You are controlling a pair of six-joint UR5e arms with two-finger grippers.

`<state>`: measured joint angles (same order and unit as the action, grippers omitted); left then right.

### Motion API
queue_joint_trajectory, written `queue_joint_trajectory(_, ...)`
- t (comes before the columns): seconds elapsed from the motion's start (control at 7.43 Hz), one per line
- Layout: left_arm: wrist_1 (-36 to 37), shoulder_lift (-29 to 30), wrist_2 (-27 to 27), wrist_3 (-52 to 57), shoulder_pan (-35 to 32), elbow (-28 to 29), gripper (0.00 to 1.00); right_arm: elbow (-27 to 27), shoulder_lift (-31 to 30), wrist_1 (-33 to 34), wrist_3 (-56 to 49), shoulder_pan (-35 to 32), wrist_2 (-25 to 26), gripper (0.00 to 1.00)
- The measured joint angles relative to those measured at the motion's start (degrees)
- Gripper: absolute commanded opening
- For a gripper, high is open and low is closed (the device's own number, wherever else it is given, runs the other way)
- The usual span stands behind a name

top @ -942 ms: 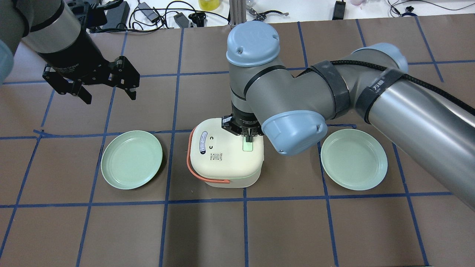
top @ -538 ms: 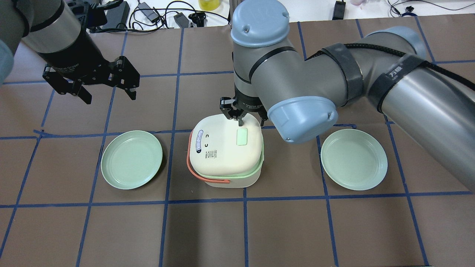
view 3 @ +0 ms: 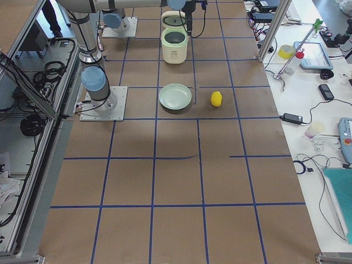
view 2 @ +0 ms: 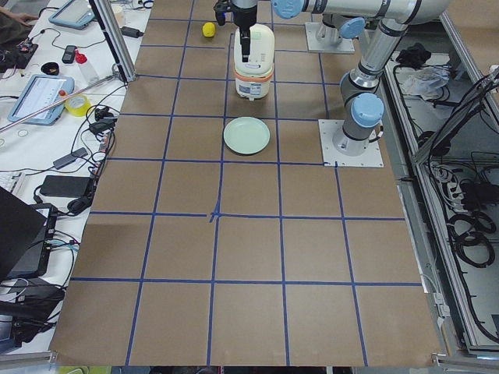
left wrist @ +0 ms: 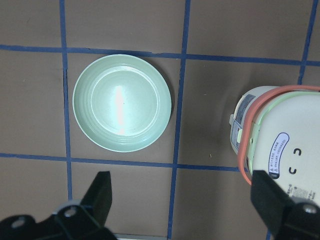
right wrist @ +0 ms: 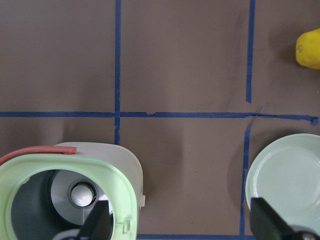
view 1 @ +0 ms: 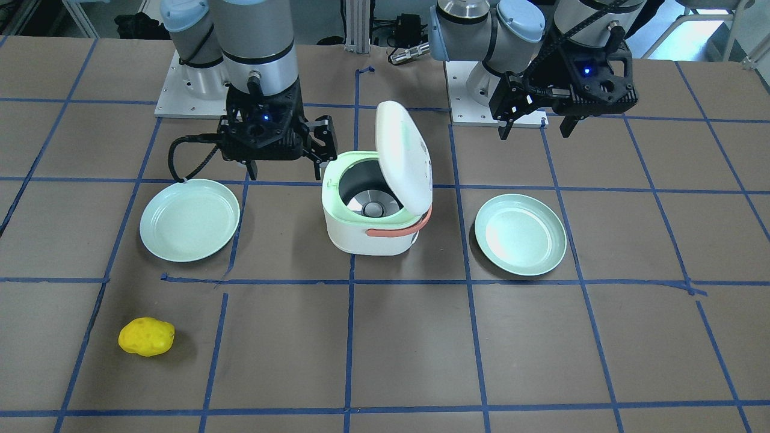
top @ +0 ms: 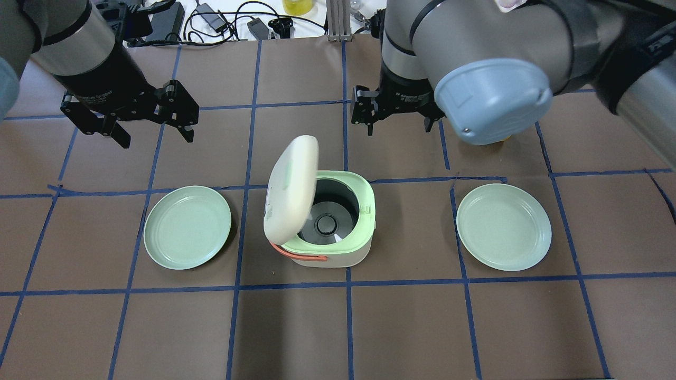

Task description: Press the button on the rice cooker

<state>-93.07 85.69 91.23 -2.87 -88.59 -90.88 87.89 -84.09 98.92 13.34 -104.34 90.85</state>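
**Inspection: cooker lid open, both end effectors clear**

The brown paper-covered surface (top: pixel 369 327), gridded in blue tape, carries all items. The cream plastic rice cooker (top: pixel 338 259) stands at its centre, within reach of both arms. It sits upright with its pale green rim and empty metal pot facing straight up. The body is squat and roughly square, so its only marked axis is vertical.

The cream domed lid (top: pixel 290 184) is hinged on the robot's left side. It stands nearly on edge, long axis steeply upward, leaning slightly over the pot. Judgement: the release press appears done.

A pale green round plate (top: pixel 187 227) lies to the cooker's left and a matching plate (top: pixel 503 227) to its right, both empty.

The right end effector (top: pixel 397 126) hangs beyond the cooker, spread wide and holding nothing, probably placed clear of the lid's swing. The left end effector (top: pixel 157 138), equally wide and empty, hangs well apart.

A yellow lumpy lemon-like object (view 1: pixel 146 337) lies far off.
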Motion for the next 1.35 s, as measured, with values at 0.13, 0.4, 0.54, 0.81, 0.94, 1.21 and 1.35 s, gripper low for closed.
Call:
queue_joint_trajectory(0.13,0.0,0.0,0.0,-0.02,0.0,0.0,1.0,-1.8,-0.47,-2.08,-2.78,2.49,-0.01,1.0)
queue_joint_trajectory(0.4,0.0,0.0,0.0,0.02,0.0,0.0,1.0,-4.94,-0.96,-5.04,-9.25,7.56,-0.22,1.0)
queue_joint_trajectory(0.54,0.0,0.0,0.0,0.04,0.0,0.0,1.0,-5.83,-1.12,-5.82,-11.15,9.28,-0.35,1.0)
queue_joint_trajectory(0.81,0.0,0.0,0.0,0.0,0.0,0.0,1.0,-6.4,-1.29,-6.24,-12.25,10.6,-0.52,1.0)
queue_joint_trajectory(0.94,0.0,0.0,0.0,-0.02,0.0,0.0,1.0,-6.41,-1.31,-6.27,-12.29,10.7,-0.61,1.0)
queue_joint_trajectory(1.21,0.0,0.0,0.0,0.02,0.0,0.0,1.0,-6.21,-1.33,-6.13,-11.99,10.69,-0.68,1.0)
queue_joint_trajectory(1.35,0.0,0.0,0.0,0.04,0.0,0.0,1.0,-6.07,-1.34,-6.01,-11.9,10.66,-0.7,1.0)
